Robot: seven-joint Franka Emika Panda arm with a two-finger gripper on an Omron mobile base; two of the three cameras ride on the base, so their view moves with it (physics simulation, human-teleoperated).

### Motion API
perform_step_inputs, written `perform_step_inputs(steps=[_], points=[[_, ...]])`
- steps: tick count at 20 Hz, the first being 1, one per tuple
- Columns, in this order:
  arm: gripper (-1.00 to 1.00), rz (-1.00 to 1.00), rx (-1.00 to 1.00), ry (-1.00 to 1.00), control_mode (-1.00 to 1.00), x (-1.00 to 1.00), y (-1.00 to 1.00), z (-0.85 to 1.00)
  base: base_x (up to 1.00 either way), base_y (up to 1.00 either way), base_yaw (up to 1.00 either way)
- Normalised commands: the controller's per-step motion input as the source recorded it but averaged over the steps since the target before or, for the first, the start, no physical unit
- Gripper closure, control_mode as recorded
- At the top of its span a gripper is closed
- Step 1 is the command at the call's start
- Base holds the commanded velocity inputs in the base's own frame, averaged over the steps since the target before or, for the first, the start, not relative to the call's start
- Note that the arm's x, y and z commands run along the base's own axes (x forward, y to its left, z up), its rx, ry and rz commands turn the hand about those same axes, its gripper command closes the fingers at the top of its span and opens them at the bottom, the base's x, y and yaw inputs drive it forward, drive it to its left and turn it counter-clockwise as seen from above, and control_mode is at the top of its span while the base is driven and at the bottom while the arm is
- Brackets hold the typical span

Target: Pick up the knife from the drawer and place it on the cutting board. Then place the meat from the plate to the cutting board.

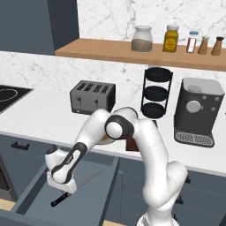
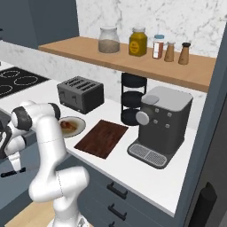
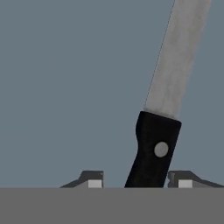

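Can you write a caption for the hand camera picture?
Pincer straddling the black handle of the knife on the drawer floor.

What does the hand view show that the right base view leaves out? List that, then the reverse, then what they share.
Hand view: the knife up close, black handle with a pale rivet and grey blade, lying on the drawer floor. The gripper straddles the handle, with a gap left on one side.

Right base view: the plate with the meat, the cutting board beside it, the toaster and the coffee machine.

Both: the knife, which in the right base view is just a dark sliver at the left edge.
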Motion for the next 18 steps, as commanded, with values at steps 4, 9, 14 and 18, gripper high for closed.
perform_step_inputs(steps=[4, 9, 14, 18], points=[[-1.00, 0.00, 0.00, -0.10, -1.00, -0.15, 0.00, -0.52, 0.00, 0.00, 0.00], [-1.00, 0.00, 0.00, -0.04, -1.00, -0.15, -0.12, -0.07, 0.00, 0.00, 0.00], [-1.00, 0.00, 0.00, 0.00, -1.00, 0.00, -0.11, -0.10, 0.00, 0.00, 0.00], [-1.00, 0.00, 0.00, 0.00, -1.00, 0.00, 0.00, -0.25, 0.00, 0.00, 0.00]])
